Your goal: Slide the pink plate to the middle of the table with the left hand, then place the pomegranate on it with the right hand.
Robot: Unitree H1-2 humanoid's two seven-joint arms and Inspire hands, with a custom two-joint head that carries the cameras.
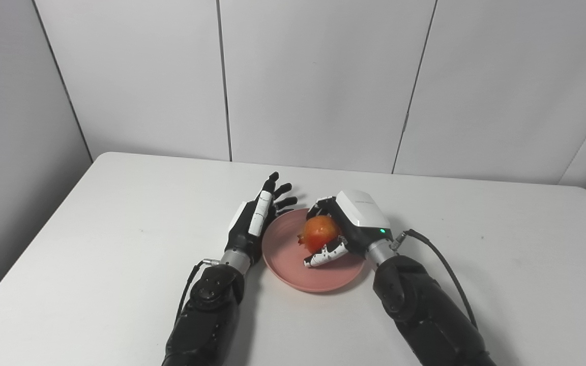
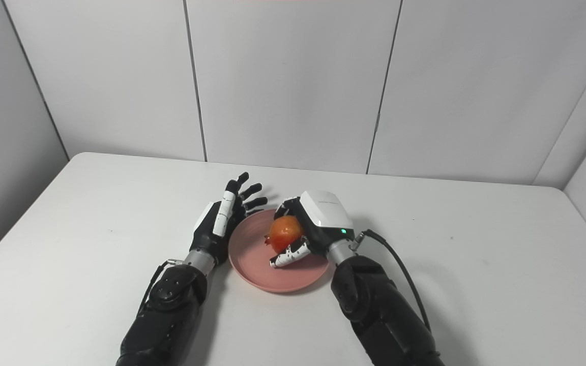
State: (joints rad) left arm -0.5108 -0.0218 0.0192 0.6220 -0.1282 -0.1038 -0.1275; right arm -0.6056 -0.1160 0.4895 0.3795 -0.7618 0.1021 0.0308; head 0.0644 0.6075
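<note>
Right arm entering from 5 o'clock, forearm angling toward counter [image 1: 120,213] centre. Right robot hand [image 1: 346,226] lying palm-inward over pink plate [image 1: 293,269], fingers [image 1: 323,203] and thumb curling around pomegranate [image 1: 319,232], holding it. Whether fruit is touching plate surface: cannot tell. Left arm entering from 7 o'clock. Left robot hand [image 1: 255,218] standing edge-on at plate's 9 o'clock rim, fingers extending wide toward 12 o'clock, holding nothing, just beside rim. Plate sitting near counter's middle, pomegranate occupying its 12 o'clock half.
</note>
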